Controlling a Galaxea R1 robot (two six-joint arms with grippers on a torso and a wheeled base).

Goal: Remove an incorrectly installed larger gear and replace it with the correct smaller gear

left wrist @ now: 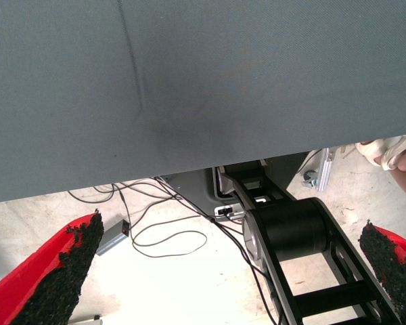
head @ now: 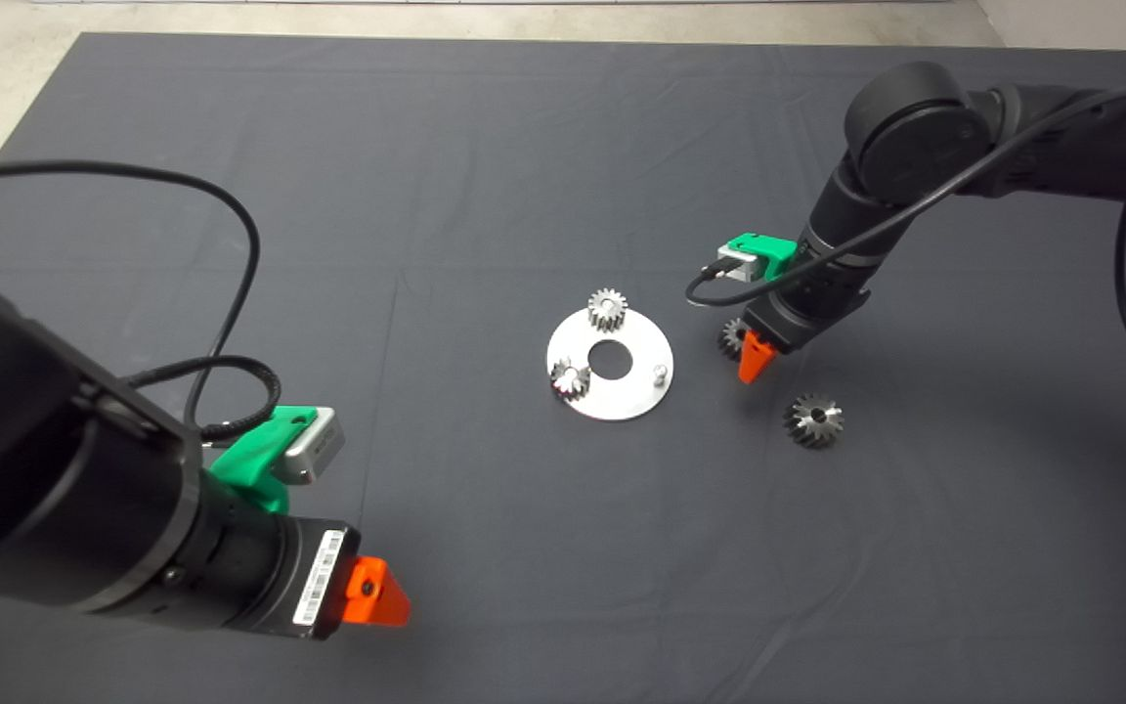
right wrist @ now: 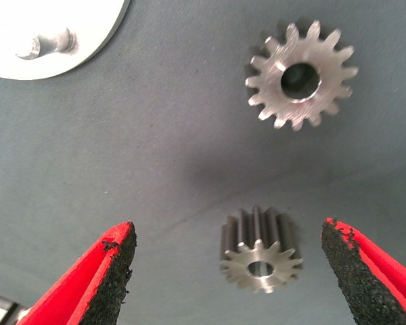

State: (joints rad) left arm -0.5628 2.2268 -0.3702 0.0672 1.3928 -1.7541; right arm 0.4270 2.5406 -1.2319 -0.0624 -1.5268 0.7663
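The larger gear (head: 813, 420) lies flat on the mat, off the round silver plate (head: 633, 399) and to its right. It also shows in the right wrist view (right wrist: 260, 261). The smaller gear (head: 730, 337) lies on the mat just right of the plate, and shows in the right wrist view (right wrist: 301, 74). My right gripper (head: 757, 354) hangs right beside the smaller gear, its fingers open and empty (right wrist: 227, 227). The larger gear shows between them, farther off. One peg (head: 660, 372) on the plate stands bare (right wrist: 51, 44). My left gripper (head: 382, 594) is parked open at the lower left (left wrist: 229, 227).
Two lighter silver gears (head: 607, 310) (head: 570, 378) sit on the plate around its centre hole. The left wrist view shows the mat's edge, the floor with cables (left wrist: 169, 237), the robot's black base (left wrist: 291, 230) and a person's sandalled foot (left wrist: 392, 152).
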